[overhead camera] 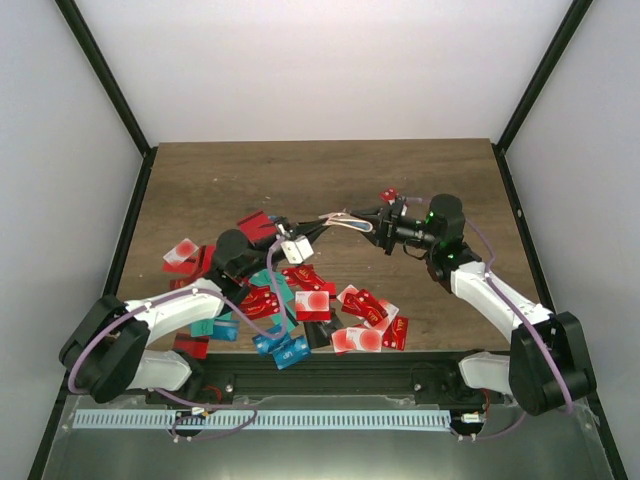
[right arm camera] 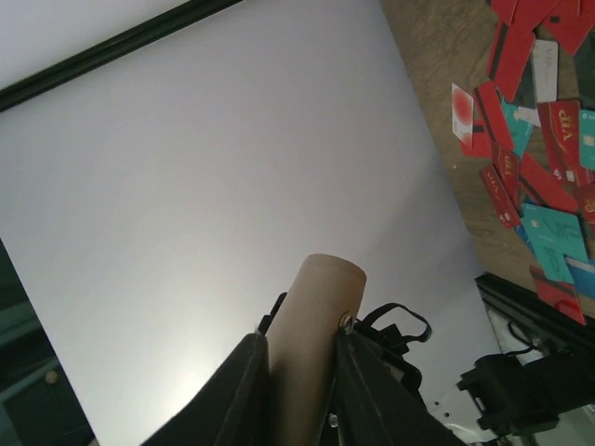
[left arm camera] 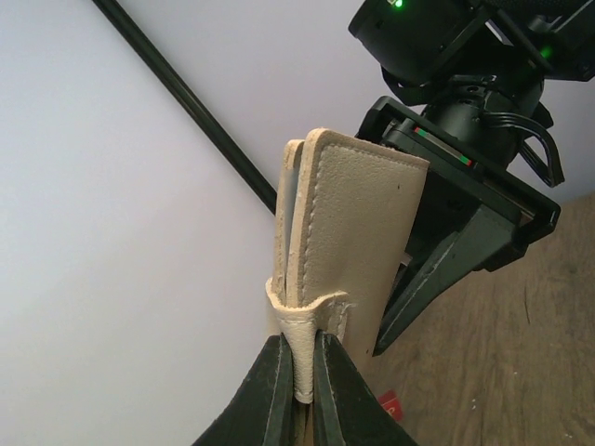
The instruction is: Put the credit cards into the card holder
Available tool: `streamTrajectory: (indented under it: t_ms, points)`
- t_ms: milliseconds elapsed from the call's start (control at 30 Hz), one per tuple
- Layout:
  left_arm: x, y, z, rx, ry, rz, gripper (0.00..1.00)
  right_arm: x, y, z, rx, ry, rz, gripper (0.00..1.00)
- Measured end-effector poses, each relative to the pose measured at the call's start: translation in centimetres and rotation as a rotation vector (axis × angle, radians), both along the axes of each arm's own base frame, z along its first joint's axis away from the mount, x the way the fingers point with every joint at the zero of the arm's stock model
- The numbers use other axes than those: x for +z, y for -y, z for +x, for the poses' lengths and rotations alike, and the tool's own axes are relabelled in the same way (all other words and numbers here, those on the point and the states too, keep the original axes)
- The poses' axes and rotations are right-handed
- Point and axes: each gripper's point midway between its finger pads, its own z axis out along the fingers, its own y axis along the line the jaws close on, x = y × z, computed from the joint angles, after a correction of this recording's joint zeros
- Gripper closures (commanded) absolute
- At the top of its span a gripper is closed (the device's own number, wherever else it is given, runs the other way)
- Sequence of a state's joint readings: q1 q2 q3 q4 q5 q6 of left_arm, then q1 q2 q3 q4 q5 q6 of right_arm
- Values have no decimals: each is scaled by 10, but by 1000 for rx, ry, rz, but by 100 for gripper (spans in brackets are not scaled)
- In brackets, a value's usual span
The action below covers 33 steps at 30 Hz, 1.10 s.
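Note:
The beige card holder [overhead camera: 338, 218] hangs above the table between both grippers. In the left wrist view it [left arm camera: 358, 232] stands on edge, folded nearly closed, a light blue lining showing in the slit. My left gripper [left arm camera: 302, 376] [overhead camera: 314, 225] is shut on its small snap tab. My right gripper [right arm camera: 302, 358] [overhead camera: 362, 222] is part open around the holder's other end [right arm camera: 316, 334], a finger beside each face. Its dark fingers [left arm camera: 437, 279] show behind the holder. The credit cards [overhead camera: 310, 300] [right arm camera: 539, 139], mostly red with some teal and blue, lie scattered on the table below.
One red card [overhead camera: 388, 194] lies apart, behind the right gripper, and another [left arm camera: 390, 406] shows under the left fingers. More red cards [overhead camera: 185, 258] sit at the left of the wooden table [overhead camera: 300, 170]. Black frame posts [overhead camera: 105, 75] stand at the corners.

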State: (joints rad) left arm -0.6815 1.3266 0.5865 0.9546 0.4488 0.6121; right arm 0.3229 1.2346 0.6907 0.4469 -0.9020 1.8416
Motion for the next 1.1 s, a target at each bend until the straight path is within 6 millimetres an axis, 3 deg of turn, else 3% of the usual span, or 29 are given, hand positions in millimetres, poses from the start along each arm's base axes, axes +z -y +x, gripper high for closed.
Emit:
streamTrajectory:
  t_ms: [100, 267, 367, 500, 567, 700, 733, 933, 1100]
  points:
    - [0, 1, 0, 11, 15, 4, 96, 3, -1, -2, 15, 11, 6, 62]
    - [-6, 2, 2, 29, 24, 22, 96, 8, -4, -10, 64, 40, 17, 61]
    - [-9, 3, 4, 40, 27, 27, 96, 9, -5, -12, 78, 44, 20, 69]
    - [-9, 4, 6, 50, 42, 25, 95, 11, -5, -13, 84, 56, 22, 90]
    - [-9, 4, 6, 51, 48, 25, 84, 12, -5, -13, 84, 59, 24, 98]
    - [-13, 5, 4, 53, 32, 29, 33, 13, -6, -13, 93, 86, 26, 99]
    - [-15, 5, 3, 55, 24, 34, 25, 13, -7, -15, 103, 99, 25, 99]
    - [-16, -6, -12, 64, -89, 32, 0, 5, -16, -9, 159, 220, -37, 99]
    - [6, -29, -20, 114, -233, -65, 0, 8, -19, 7, 157, 462, -142, 99]
